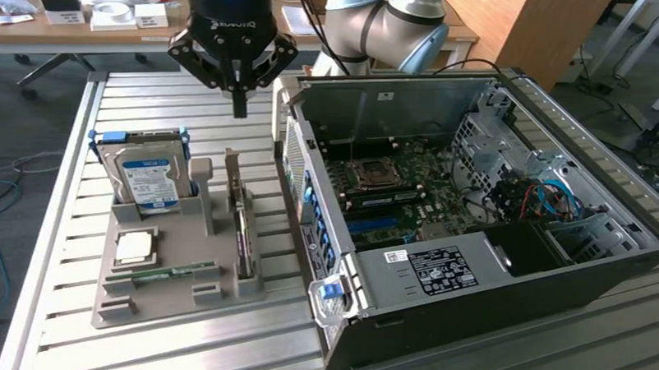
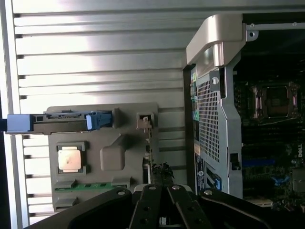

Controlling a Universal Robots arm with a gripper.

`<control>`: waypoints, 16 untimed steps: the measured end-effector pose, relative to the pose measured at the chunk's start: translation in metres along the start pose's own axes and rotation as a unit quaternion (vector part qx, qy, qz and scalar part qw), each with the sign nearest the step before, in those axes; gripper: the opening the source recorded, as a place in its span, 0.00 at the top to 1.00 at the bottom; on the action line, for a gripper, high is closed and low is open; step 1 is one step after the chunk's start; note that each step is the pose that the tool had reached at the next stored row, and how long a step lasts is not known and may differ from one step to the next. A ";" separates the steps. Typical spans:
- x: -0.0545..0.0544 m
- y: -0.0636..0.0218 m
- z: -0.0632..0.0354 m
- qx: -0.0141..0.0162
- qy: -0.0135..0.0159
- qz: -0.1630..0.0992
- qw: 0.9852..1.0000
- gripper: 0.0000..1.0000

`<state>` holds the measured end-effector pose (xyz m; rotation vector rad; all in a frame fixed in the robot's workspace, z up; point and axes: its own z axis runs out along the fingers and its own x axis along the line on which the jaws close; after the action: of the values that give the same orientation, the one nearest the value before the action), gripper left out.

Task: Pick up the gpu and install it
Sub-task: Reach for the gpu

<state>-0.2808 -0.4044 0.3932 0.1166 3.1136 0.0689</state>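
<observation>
Black-fingered gripper (image 1: 240, 108), closed and empty, hangs above the gpu (image 1: 242, 223) standing on edge in a grey holder (image 1: 155, 298) beside the open case (image 1: 501, 323); descending closed, it could strike the board's edge.

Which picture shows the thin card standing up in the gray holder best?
The exterior view. There the gpu stands on edge in the gray holder, with its whole length in sight. The wrist view looks down on just its thin top edge, partly behind the gripper.
</observation>
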 end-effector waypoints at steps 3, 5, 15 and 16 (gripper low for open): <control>0.001 -0.0018 -0.0002 0.000 0.000 0.000 1.000 0.89; 0.002 -0.0036 -0.0002 0.000 0.000 0.000 1.000 0.89; 0.002 -0.0186 -0.0009 0.000 0.000 0.000 1.000 0.89; 0.002 -0.0194 -0.0009 0.000 0.000 0.000 1.000 0.89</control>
<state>-0.2846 -0.4236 0.3932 0.1166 3.1137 0.0688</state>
